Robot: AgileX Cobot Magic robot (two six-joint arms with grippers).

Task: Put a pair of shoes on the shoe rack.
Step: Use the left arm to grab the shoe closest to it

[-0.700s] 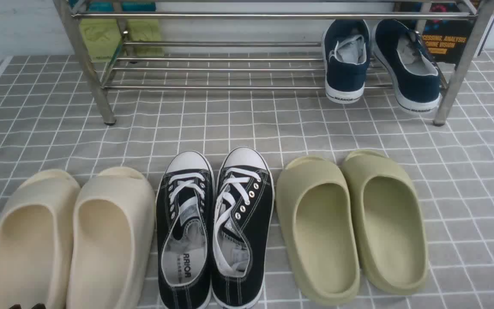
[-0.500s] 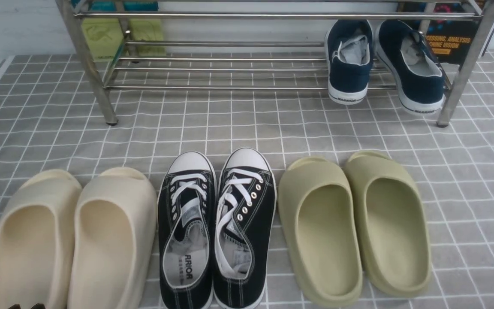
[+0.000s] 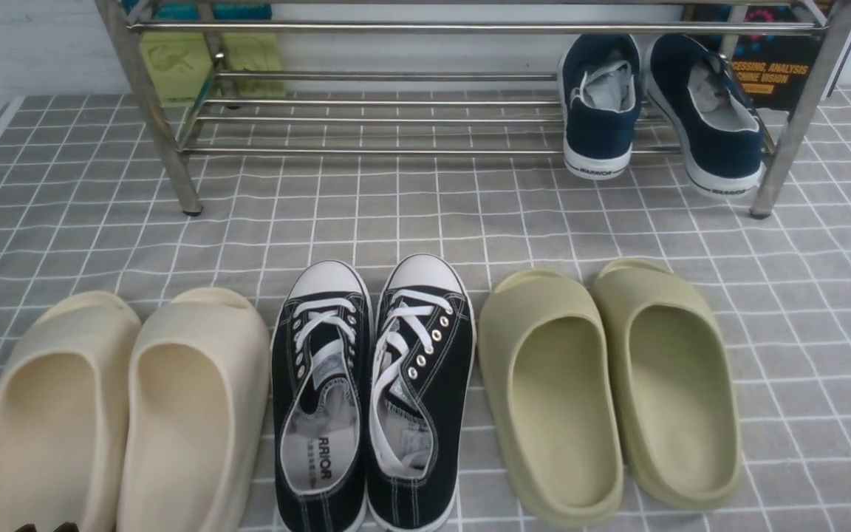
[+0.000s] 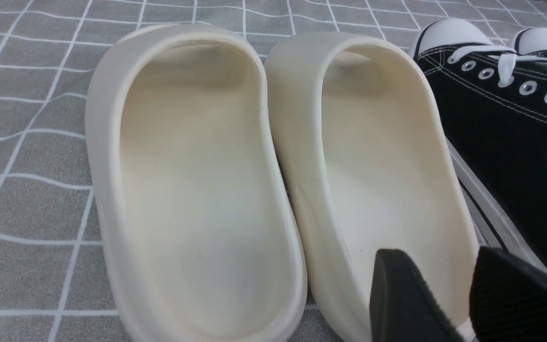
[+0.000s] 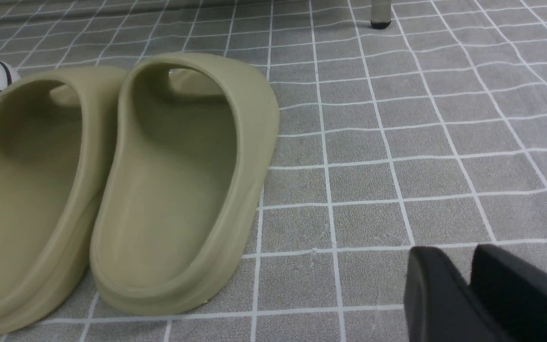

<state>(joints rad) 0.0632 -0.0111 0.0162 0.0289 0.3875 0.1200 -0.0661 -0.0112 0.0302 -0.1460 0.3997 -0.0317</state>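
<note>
The pair of shoes, two black canvas sneakers with white laces and toe caps, stands side by side on the grey checked cloth: the left one (image 3: 326, 281) and the right one (image 3: 448, 369), toes toward the shoe rack (image 3: 366, 151). The rack's steel bars span the back of the front view. My left gripper (image 4: 437, 256) is open above the heel of a cream slide, just left of the left sneaker (image 4: 501, 123); only its tips (image 3: 45, 527) show in the front view. My right gripper (image 5: 454, 251) hangs over bare cloth with a narrow gap, holding nothing.
Cream slides (image 3: 130, 414) lie left of the sneakers, olive slides (image 3: 610, 384) right of them. Two navy sneakers (image 3: 603, 103) sit on the rack's lower bars at the right. A rack leg (image 5: 380, 14) stands beyond the olive slides. Green items (image 3: 174, 63) lie behind the rack.
The whole front view has stayed almost the same. The shoes, slides and rack keep their places relative to one another.
</note>
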